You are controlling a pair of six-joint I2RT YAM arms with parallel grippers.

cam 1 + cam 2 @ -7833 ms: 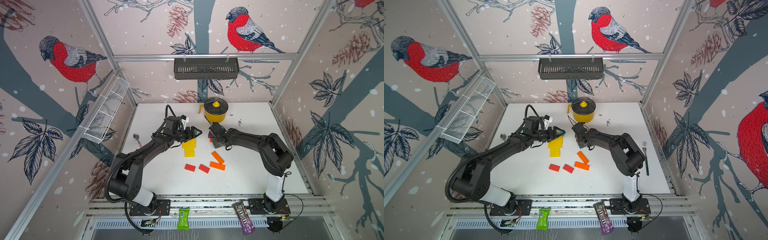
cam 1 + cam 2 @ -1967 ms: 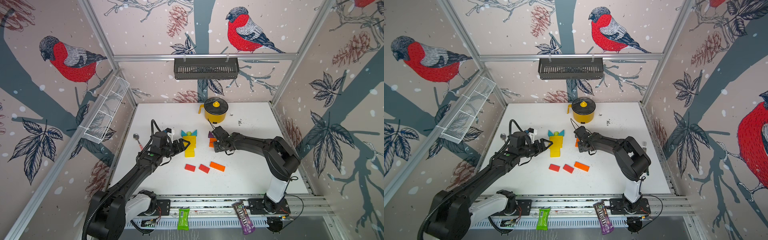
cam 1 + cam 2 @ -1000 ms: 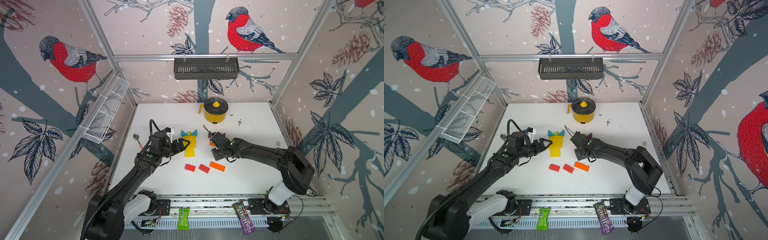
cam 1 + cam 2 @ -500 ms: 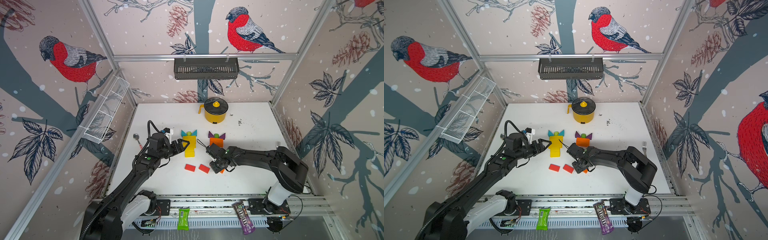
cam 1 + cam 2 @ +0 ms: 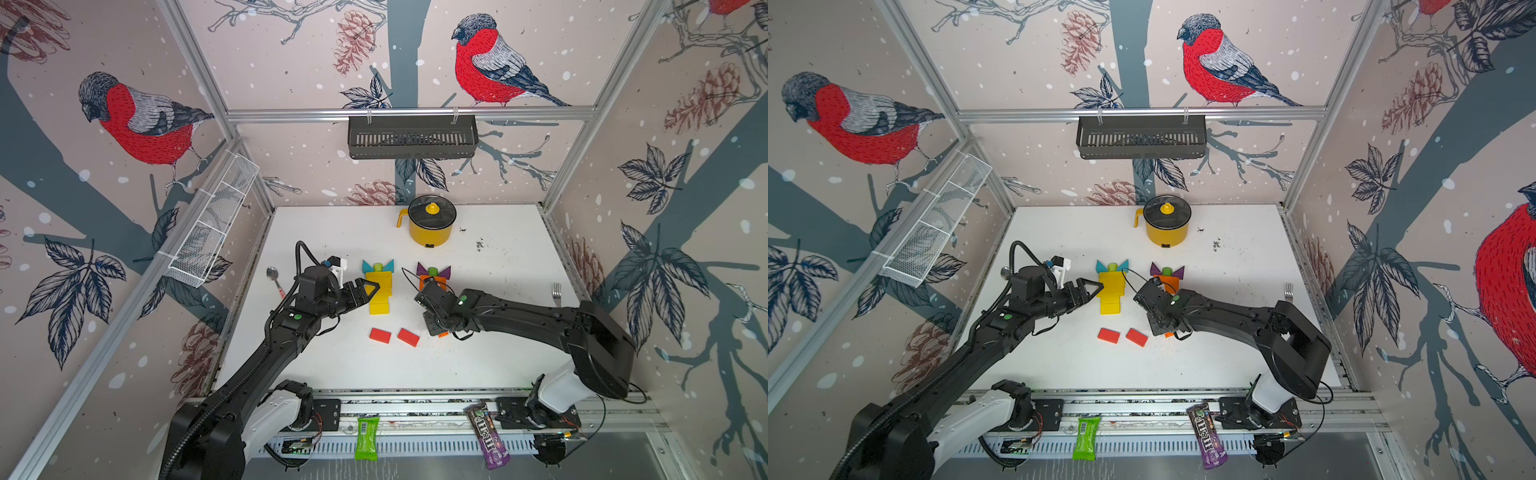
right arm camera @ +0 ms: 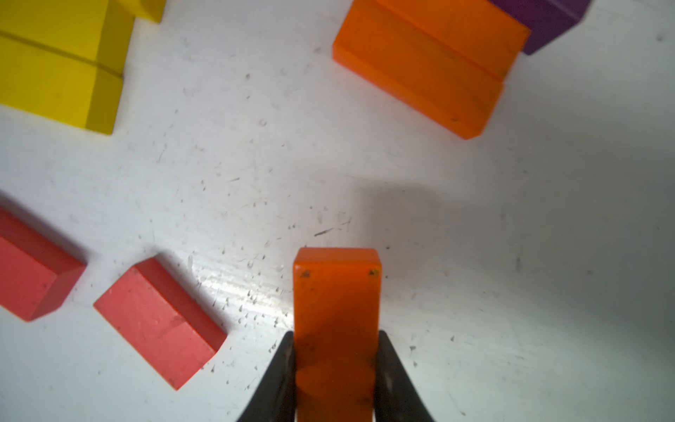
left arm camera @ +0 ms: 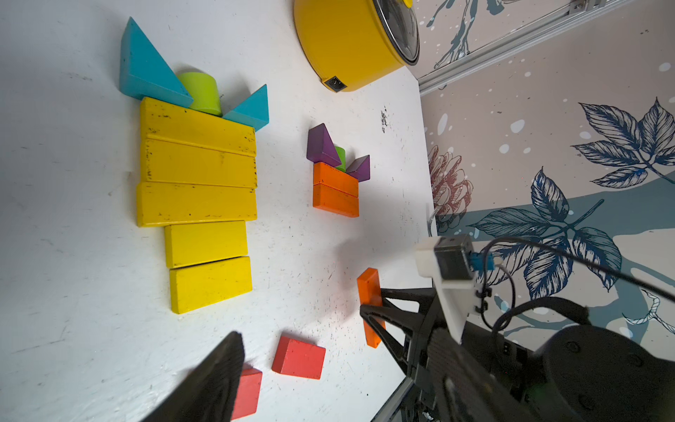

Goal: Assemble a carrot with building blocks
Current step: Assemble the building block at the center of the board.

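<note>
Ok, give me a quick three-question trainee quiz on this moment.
1. True or false: the right pincer is shut on an orange block.
2. How many red blocks lie loose on the table?
3. Which pieces sit at the far end of the yellow blocks? A teal triangles, B purple triangles, C red blocks.
Key: 1 true; 2 two; 3 A.

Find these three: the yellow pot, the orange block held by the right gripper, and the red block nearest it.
yellow pot (image 5: 430,236): in a top view, on its side wall.
orange block (image 6: 336,310): right wrist view, on its broad upper face.
red block (image 6: 157,321): right wrist view, on its top face.
</note>
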